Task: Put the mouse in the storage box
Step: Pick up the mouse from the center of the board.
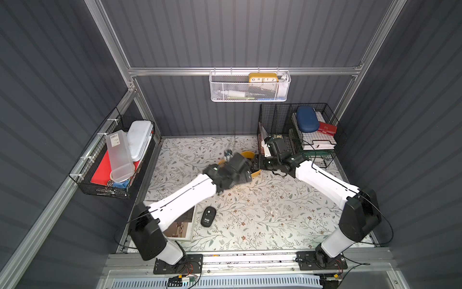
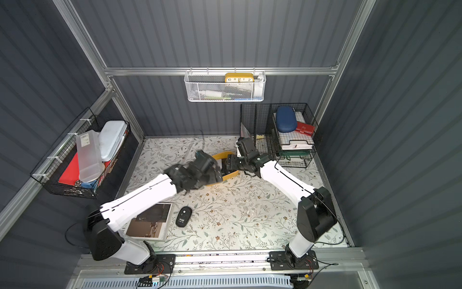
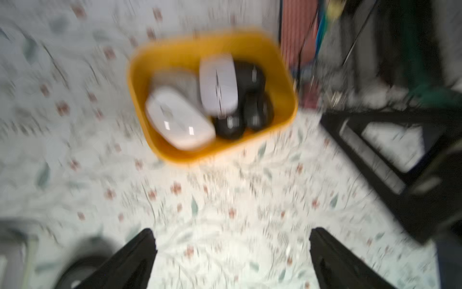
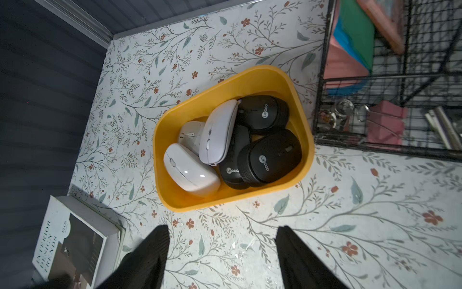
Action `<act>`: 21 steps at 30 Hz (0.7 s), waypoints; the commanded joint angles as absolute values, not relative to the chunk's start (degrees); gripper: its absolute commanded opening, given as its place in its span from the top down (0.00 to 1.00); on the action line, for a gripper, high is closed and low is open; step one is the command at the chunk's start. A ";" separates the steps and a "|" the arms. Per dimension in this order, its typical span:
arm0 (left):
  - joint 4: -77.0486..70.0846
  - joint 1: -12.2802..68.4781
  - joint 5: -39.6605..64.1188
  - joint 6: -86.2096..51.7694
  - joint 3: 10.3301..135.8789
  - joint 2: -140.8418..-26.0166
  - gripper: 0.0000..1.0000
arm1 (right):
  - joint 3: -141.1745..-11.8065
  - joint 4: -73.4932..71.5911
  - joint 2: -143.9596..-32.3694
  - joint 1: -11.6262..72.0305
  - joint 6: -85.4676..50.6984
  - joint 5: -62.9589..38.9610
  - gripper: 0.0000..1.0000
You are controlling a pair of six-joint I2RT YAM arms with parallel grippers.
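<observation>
As both arms hung by it, storage box (image 4: 225, 200): mustard-yellow, stood on the bench (image 1: 275, 212) just beside the black wire organiser (image 4: 375, 147).
Contents: six mice (image 4: 217, 132) lay piled inside, three pale, three black.
Black mouse (image 1: 208, 216): lay on the bench beside the book (image 2: 150, 222), well apart from the box, untouched.
Left end effector (image 3: 232, 232): jaws wide, empty; view blurred.
Right end effector (image 4: 222, 227): jaws apart, empty, near the box.
Progress: judged mostly done; one mouse left outside.
Remaining: a reach to the bench's near edge, a grasp, a carry.
</observation>
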State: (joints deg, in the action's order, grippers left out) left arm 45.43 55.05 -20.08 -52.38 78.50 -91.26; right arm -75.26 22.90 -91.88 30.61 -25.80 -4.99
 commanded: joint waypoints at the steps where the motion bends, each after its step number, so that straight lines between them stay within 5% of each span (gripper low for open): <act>1: 62.13 61.08 -20.14 -67.39 76.00 -91.93 0.01 | -71.18 22.84 -87.85 30.78 -24.42 -2.07 0.28; 15: 62.22 62.86 -20.39 -83.27 59.70 -88.72 0.01 | -62.59 22.65 -74.12 30.83 -23.47 -0.63 0.27; 21: 58.80 57.77 -23.54 -83.41 55.85 -86.36 0.01 | -59.70 22.19 -70.46 30.76 -23.82 -0.44 0.26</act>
State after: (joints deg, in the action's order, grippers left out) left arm 59.70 60.77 -21.26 -81.95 57.52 -87.57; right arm -60.53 22.35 -71.64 30.63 -24.34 -1.39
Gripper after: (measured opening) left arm 0.992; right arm 0.736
